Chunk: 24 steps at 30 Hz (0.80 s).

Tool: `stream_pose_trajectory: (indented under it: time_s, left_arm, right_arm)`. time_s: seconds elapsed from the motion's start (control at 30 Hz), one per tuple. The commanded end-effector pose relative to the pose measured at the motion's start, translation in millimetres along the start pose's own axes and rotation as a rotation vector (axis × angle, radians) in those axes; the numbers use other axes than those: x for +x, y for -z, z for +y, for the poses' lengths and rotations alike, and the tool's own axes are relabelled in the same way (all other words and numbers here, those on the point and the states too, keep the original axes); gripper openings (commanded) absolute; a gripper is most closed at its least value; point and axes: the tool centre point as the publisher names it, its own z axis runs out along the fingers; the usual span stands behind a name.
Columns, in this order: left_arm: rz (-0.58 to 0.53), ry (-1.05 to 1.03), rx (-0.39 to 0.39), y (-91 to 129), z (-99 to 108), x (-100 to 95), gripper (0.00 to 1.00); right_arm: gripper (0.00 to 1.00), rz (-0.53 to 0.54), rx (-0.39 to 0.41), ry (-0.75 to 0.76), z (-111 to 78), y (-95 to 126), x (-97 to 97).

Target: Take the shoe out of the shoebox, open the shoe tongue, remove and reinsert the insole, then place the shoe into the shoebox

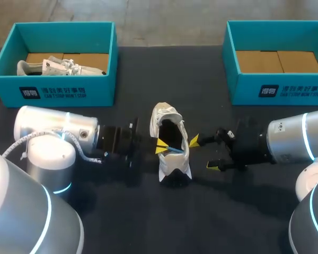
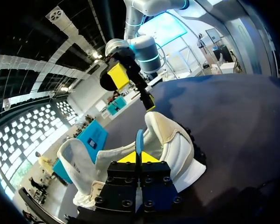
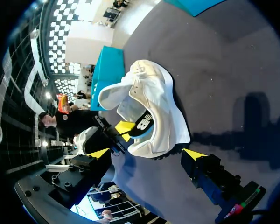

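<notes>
Pinching insole (image 2: 139, 140) inside shoe (image 1: 172, 165), left gripper (image 1: 160, 146); right gripper (image 1: 203, 153) beside

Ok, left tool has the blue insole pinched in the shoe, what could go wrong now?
1. The right tool is open beside the shoe, not holding it, so pulling the insole may drag the shoe along.
2. The left tool pinches only the insole's thin edge; it could slip free.
</notes>
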Motion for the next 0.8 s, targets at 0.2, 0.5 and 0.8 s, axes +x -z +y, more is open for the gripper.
stream_pose_trajectory:
  time_s: [0.2, 0.5, 0.8]
  left_arm:
    - [-0.021, -0.011, 0.022, 4, -12, -3.1, 0.44]
    - [-0.019, -0.037, 0.057, 3, -24, -6.7, 0.30]
    - [-0.023, -0.061, 0.052, 12, -33, -14.4, 0.03]
  right_arm:
    - [1.00, -0.006, -0.004, -0.002, -1.3, -1, 1.9]
    - [1.00, -0.006, -0.004, -0.002, -1.3, -1, 1.9]
    - [1.00, -0.006, -0.004, -0.002, -1.3, -1, 1.9]
